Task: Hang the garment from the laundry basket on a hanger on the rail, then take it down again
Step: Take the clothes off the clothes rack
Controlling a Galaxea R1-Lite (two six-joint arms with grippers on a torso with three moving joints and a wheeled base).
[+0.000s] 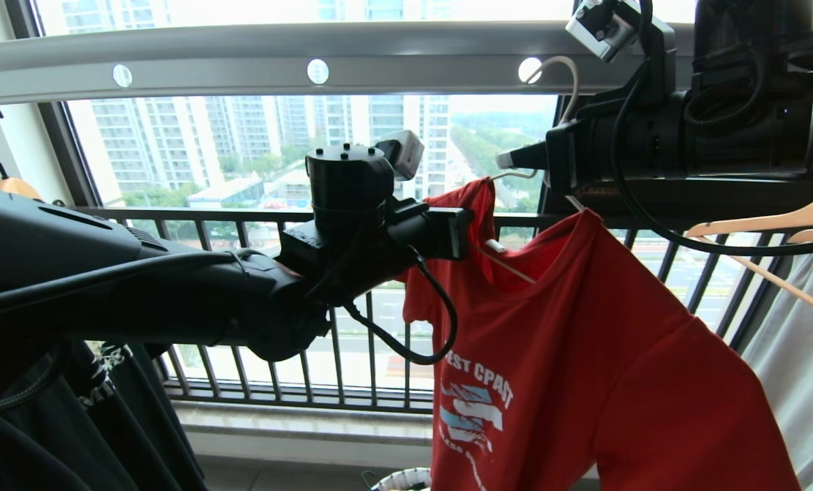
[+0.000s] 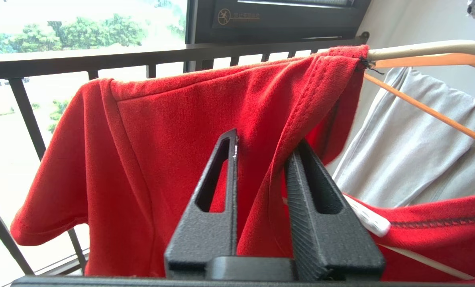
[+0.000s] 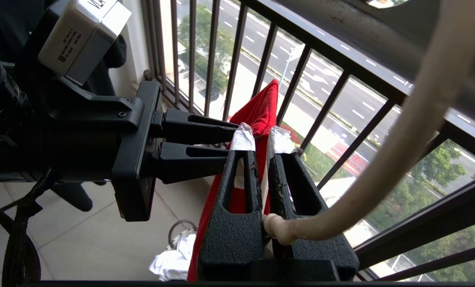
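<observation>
The red garment point(image 1: 584, 341) hangs on the whitish wire hanger point(image 1: 570, 75), whose hook passes through a hole in the pale grey rail point(image 1: 243, 54). My right gripper point(image 1: 509, 160) is shut on the hanger point(image 3: 401, 139) just below its hook. My left gripper point(image 1: 471, 235) is at the shirt's collar and shoulder on the window side. Its fingers point(image 2: 225, 191) stand apart, and a fold of the red garment point(image 2: 161, 119) lies loose between them, touching one. The laundry basket point(image 1: 406, 479) shows on the floor below, only its white rim in view.
A wooden hanger point(image 1: 788, 218) with a pale grey garment point(image 1: 802, 354) hangs close on the right. A black printed T-shirt point(image 1: 72, 423) hangs at lower left under my left arm. The dark window railing point(image 1: 243, 218) runs right behind the shirt.
</observation>
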